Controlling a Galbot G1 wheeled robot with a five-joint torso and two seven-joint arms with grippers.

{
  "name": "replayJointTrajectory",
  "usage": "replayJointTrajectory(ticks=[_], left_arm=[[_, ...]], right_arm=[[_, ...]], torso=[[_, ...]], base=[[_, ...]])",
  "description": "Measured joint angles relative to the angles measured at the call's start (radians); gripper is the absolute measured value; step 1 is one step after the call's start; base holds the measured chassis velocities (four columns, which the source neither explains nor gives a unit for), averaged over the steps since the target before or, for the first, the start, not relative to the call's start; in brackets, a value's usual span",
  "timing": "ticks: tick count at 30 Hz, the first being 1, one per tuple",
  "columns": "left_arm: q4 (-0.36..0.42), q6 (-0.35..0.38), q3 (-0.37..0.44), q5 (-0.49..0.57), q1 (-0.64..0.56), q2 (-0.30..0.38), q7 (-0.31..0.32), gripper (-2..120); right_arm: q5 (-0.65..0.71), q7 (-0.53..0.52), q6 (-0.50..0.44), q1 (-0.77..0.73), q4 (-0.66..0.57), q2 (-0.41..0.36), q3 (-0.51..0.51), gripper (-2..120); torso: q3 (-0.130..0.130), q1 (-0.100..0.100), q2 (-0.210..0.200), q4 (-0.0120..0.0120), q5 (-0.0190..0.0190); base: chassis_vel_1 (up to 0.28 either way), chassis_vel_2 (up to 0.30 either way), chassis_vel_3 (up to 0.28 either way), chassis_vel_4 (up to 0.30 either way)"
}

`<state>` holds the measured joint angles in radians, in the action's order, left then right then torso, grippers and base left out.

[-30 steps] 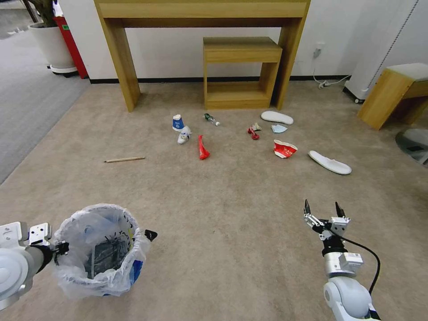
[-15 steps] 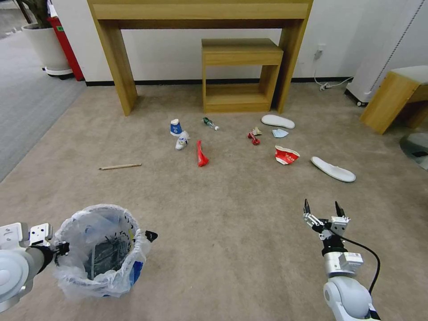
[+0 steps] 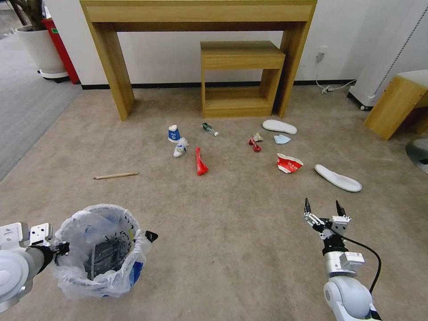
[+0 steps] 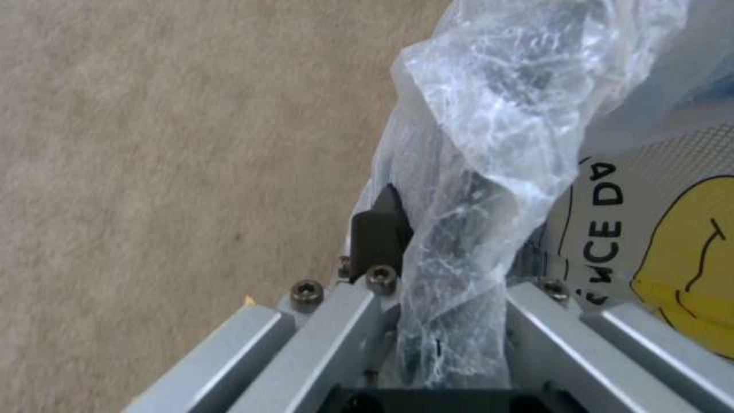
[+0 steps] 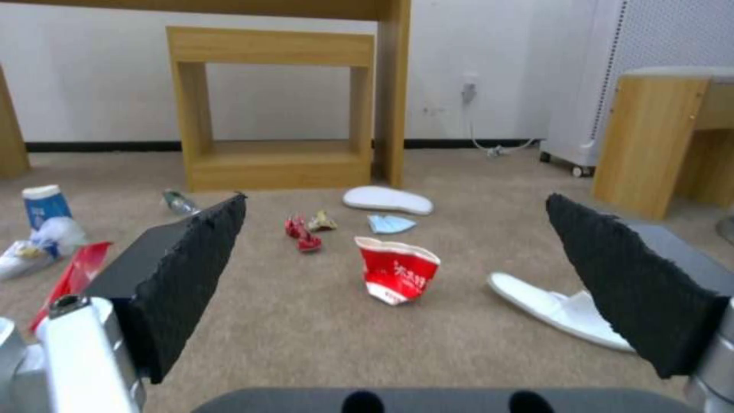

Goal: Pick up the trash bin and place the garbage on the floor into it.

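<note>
Left gripper (image 3: 58,248) clenched on trash bin (image 3: 100,252) rim, pinching crinkly liner; bin light, bag slippery. Right gripper (image 3: 325,209) spread, empty, above floor (image 3: 232,223). Red-white paper bowl (image 3: 289,163) mid-carpet: thin, crushable; likely pinch at rim.

Beige-tan floor (image 3: 232,249), red-white bowl (image 3: 289,163), blue-white cup (image 3: 174,133), white slipper (image 3: 337,178), clear-bagged blue bin (image 3: 101,249)

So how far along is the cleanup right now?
Done: the left pincer is shut on the bagged rim of the trash bin. In hand: the right pincer is open and empty, short of the litter. Left: the floor holds everything else, including the red-white bowl, blue-white cup, red wrapper and two slippers.
</note>
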<state>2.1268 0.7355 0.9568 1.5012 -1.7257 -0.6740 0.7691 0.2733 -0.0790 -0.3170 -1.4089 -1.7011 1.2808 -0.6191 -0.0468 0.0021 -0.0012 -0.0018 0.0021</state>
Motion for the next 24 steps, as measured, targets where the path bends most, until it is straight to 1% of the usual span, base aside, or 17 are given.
replayJointTrajectory(ticks=[18,24], left_arm=[[0.003,0.000,-0.001,-0.010,-0.002,-0.004,-0.002,0],[-0.003,0.000,-0.003,-0.013,0.002,-0.004,-0.003,0]], right_arm=[[-0.002,-0.001,0.001,0.001,0.000,0.002,0.002,100],[-0.016,-0.008,0.001,0.004,0.006,0.004,0.003,100]], torso=[[0.000,0.000,0.000,0.0000,0.0001],[0.000,0.000,0.000,0.0000,0.0000]], base=[[-0.176,0.164,0.179,-0.165],[-0.134,0.121,0.116,-0.121]])
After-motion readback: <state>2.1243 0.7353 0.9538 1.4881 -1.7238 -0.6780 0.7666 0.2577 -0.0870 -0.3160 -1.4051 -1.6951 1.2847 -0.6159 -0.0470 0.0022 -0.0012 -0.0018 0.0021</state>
